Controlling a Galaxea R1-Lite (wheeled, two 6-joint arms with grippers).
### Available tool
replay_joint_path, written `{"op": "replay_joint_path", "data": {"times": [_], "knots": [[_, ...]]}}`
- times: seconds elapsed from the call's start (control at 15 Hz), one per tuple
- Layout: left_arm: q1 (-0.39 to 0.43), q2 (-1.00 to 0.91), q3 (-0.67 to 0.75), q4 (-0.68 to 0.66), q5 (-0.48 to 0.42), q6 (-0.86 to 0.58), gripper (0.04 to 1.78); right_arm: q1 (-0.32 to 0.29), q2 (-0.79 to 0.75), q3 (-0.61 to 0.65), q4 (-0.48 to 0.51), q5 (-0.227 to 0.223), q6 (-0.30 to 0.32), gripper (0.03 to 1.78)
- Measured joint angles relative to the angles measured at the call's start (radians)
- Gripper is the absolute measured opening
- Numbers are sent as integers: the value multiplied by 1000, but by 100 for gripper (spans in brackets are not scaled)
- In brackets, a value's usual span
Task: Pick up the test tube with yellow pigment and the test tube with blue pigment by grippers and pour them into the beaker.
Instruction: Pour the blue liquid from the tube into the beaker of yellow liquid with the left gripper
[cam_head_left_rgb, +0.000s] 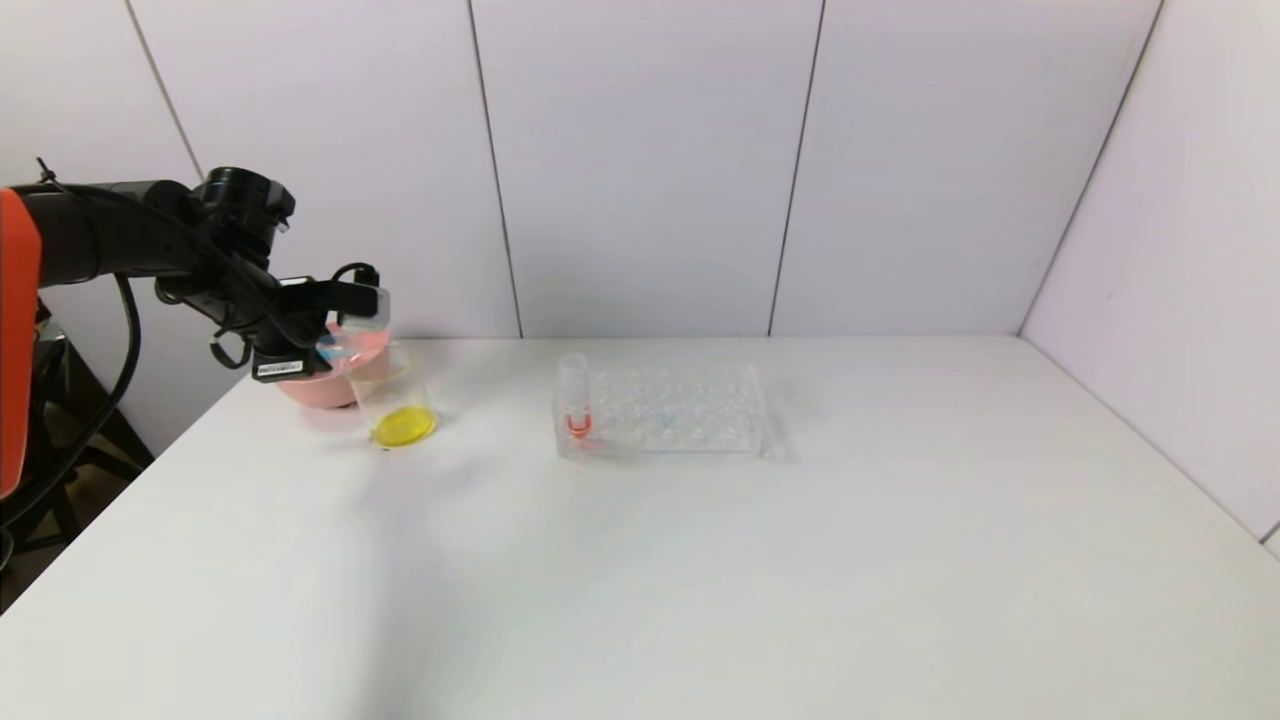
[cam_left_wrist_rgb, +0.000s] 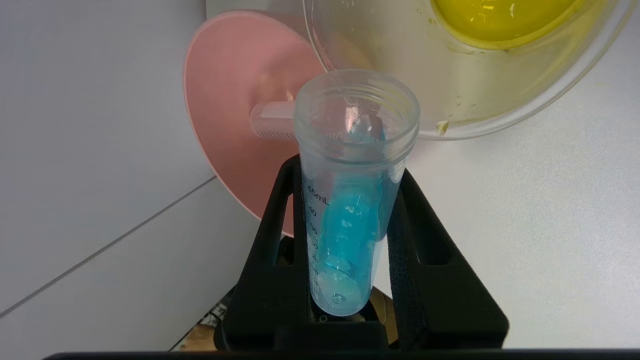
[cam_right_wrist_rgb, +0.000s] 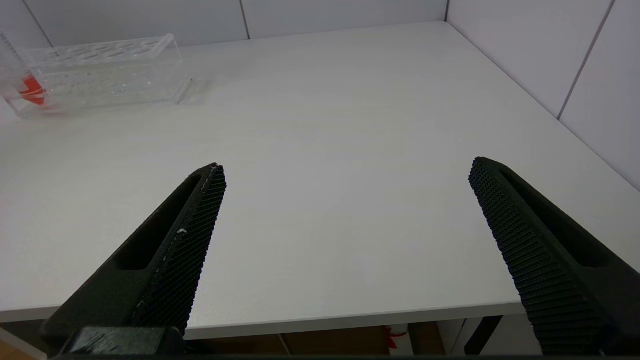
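Note:
My left gripper (cam_head_left_rgb: 362, 303) is shut on the test tube with blue pigment (cam_head_left_rgb: 338, 348), held tilted with its mouth near the rim of the beaker (cam_head_left_rgb: 395, 400). In the left wrist view the tube (cam_left_wrist_rgb: 350, 215) sits between the black fingers (cam_left_wrist_rgb: 272, 210), and blue liquid lies along its length. The beaker (cam_left_wrist_rgb: 525, 90) holds yellow liquid at its bottom. A clear tube (cam_left_wrist_rgb: 270, 120) with no yellow showing lies in the pink bowl (cam_left_wrist_rgb: 230, 100). My right gripper (cam_right_wrist_rgb: 347, 167) is open and empty above the table's front edge.
The pink bowl (cam_head_left_rgb: 315, 385) stands just behind the beaker at the table's far left. A clear tube rack (cam_head_left_rgb: 665, 410) stands mid-table with a red-tipped tube (cam_head_left_rgb: 576, 400) at its left end. White wall panels close off the back and right.

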Motion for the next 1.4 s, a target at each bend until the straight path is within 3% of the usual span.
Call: {"op": "replay_joint_path", "data": {"times": [0.6, 1.4], "knots": [[-16, -9, 0, 11, 77, 2, 46, 0, 0, 0, 0, 0, 0, 177], [-36, -13, 1, 15, 116, 3, 46, 0, 0, 0, 0, 0, 0, 177]]}}
